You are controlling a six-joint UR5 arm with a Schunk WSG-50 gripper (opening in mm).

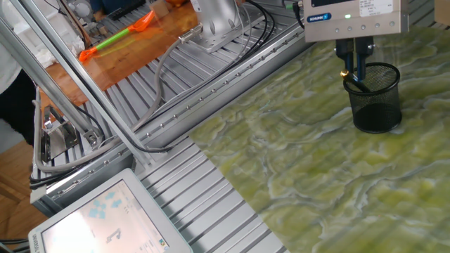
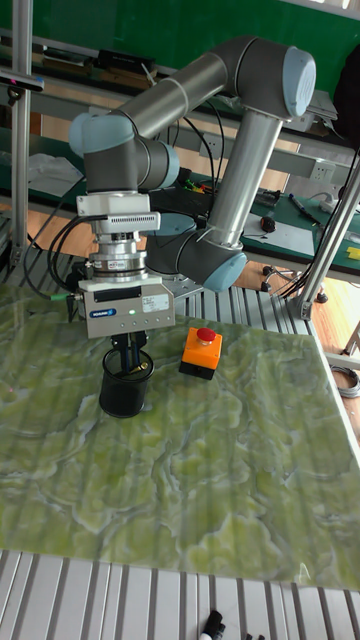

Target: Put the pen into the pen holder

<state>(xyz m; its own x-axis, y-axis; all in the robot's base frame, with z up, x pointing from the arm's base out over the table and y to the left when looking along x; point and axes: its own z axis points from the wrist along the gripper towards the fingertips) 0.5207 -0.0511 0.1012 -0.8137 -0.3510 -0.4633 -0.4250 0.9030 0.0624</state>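
The pen holder (image 1: 374,98) is a black wire-mesh cup standing on the green marbled table top at the right. It also shows in the tall fixed view as the pen holder (image 2: 126,385), left of centre. My gripper (image 1: 356,65) hangs straight over the cup's rim, fingers pointing down. It is shut on the pen (image 1: 351,77), a thin black stick held at a tilt. The pen's gold end pokes out on the left and its lower end dips inside the cup. In the tall fixed view my gripper (image 2: 126,350) reaches into the cup's mouth and the pen's gold end shows at the rim.
An orange box with a red button (image 2: 201,352) sits just right of the cup. A green-and-orange stick (image 1: 116,39) lies on a brown board at the back left. A tablet screen (image 1: 105,218) and cables (image 1: 162,84) lie on the aluminium frame to the left.
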